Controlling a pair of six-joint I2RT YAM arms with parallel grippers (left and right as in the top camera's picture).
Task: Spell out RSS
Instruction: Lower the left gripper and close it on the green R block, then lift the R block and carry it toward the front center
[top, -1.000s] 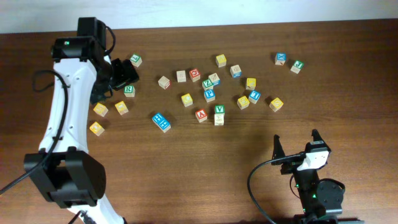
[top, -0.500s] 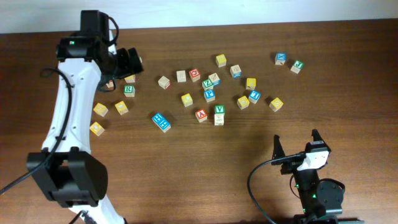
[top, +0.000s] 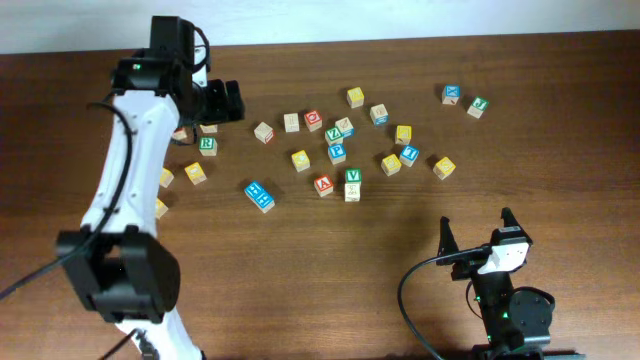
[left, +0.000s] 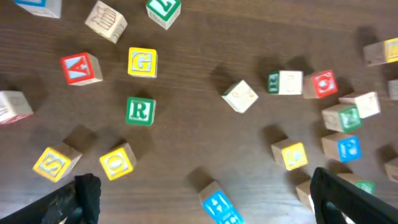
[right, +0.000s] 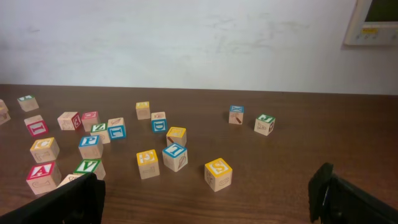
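Left jaws spread wide — R block (left: 140, 111) apart, ungrasped.

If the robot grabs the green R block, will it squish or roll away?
The R block looks like painted wood, so it probably stays stiff, not squishy. Its flat cube sides should slide rather than roll if pushed. A little wooden cube like this is likely light.

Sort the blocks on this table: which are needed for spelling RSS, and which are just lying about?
Needed: green R block; yellow S block; a second yellow block, seemingly an S.
Lying about: yellow G block; yellow O block; red A block; green V block.
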